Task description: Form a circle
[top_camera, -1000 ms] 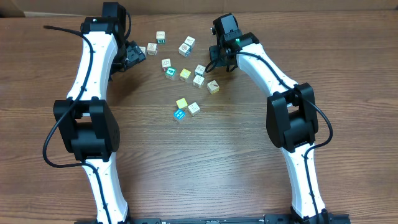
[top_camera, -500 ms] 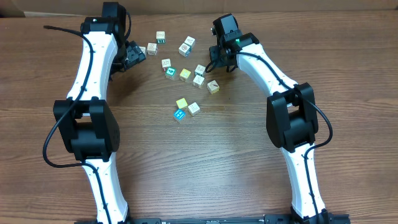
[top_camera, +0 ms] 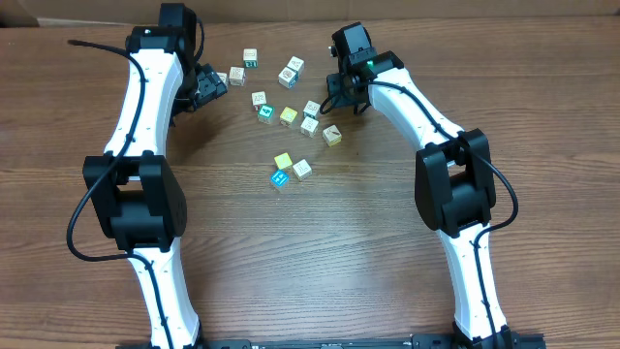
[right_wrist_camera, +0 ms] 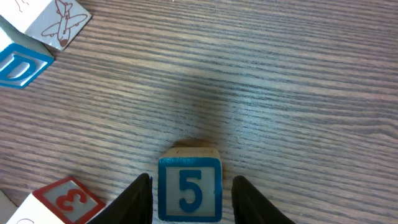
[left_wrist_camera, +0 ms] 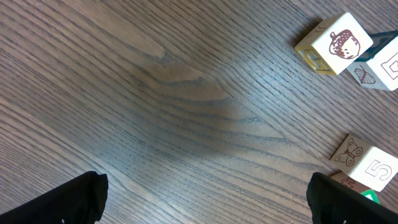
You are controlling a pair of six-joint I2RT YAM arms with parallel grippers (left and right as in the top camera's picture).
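Bearing blue "5": cube [right_wrist_camera: 189,185] inside right gripper [right_wrist_camera: 192,198]

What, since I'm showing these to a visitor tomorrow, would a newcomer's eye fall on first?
Probably the scattered cubes in the far middle of the wooden table, forming no ring yet. Next, the wrist close-up: a blue 5 cube sitting between the right gripper's fingers, slim gaps showing either side. The left gripper hangs wide open over bare wood.

Table [top_camera: 320,271] matt wood grain. Cubes [right_wrist_camera: 189,190] pale wood, smooth printed faces. Arms [top_camera: 143,92] glossy white plastic.
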